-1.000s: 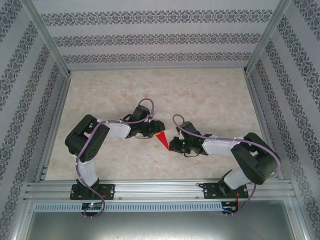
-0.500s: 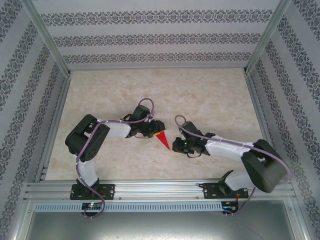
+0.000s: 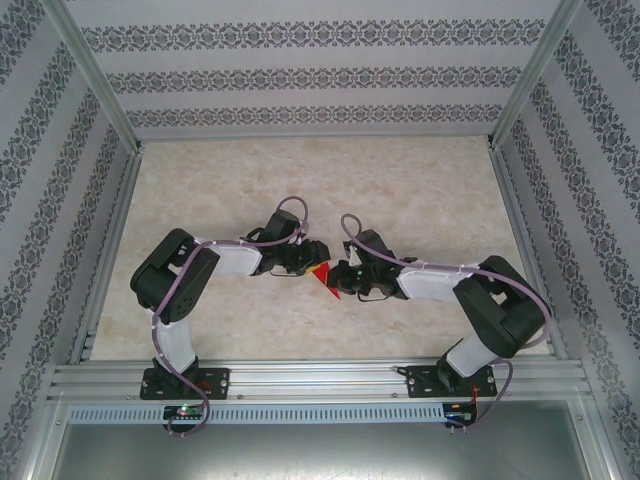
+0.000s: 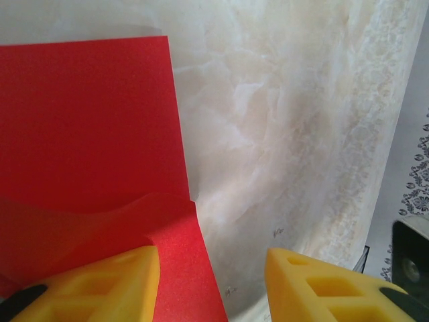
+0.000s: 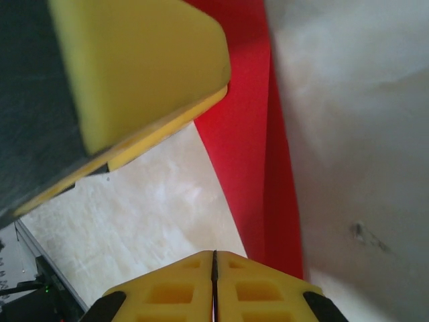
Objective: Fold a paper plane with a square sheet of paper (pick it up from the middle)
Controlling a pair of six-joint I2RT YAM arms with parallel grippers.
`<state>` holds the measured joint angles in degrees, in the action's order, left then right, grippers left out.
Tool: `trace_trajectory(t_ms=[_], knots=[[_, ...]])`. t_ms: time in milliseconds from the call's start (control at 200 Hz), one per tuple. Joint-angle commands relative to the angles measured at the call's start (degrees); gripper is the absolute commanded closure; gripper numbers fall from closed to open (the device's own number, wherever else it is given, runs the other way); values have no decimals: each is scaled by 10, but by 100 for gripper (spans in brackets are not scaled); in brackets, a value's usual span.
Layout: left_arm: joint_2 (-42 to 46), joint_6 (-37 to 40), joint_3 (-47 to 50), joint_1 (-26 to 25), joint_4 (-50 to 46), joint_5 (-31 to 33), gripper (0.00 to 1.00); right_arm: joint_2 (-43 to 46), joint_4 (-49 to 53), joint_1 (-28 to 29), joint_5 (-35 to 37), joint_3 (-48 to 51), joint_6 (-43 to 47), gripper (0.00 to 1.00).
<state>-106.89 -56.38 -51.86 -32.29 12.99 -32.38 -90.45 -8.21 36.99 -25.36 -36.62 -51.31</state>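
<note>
The square sheet of paper [image 3: 326, 284] is bright red and lies on the table folded into a narrow pointed wedge, the paper plane's shape, tip toward the near edge. My left gripper [image 3: 312, 263] is at its wide end. In the left wrist view the left gripper [image 4: 213, 260] is open, one yellow finger [image 4: 107, 285] resting on the creased red paper [image 4: 87, 121] and the other over bare table. My right gripper [image 3: 341, 279] meets the paper from the right. Its jaws [image 5: 214, 260] are shut with nothing between them, tips beside the red folded strip [image 5: 258, 154].
The pale marble-patterned table [image 3: 400, 190] stretches away behind both arms. Aluminium frame rails [image 3: 320, 378] run along the near edge, and patterned walls close in the sides and back. The left gripper's yellow finger [image 5: 134, 67] looms close above the right wrist camera.
The right arm has swung left and slightly away from me, bringing its shut gripper against the paper and close to the left gripper. The left arm and the paper have stayed in place.
</note>
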Motion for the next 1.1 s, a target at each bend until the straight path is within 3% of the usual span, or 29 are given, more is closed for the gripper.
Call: trace_trajectory(t_ms=[0,305,540,754,1094], knots=[[-23,14,-5,-4,-41,13,53,-29,-2,5,-14,-17,-4,92],[-23,15,-4,-4,-45,16,53,-64,-17,2,-4,51,-10,93],[-23,15,-5,-5,-47,17,53,-26,-44,-2,-31,67,-25,90],[-25,14,-5,-4,-49,17,54,29,-11,-2,-32,74,-13,90],[-28,15,-7,-4,-48,13,54,-11,70,1,30,101,14,91]])
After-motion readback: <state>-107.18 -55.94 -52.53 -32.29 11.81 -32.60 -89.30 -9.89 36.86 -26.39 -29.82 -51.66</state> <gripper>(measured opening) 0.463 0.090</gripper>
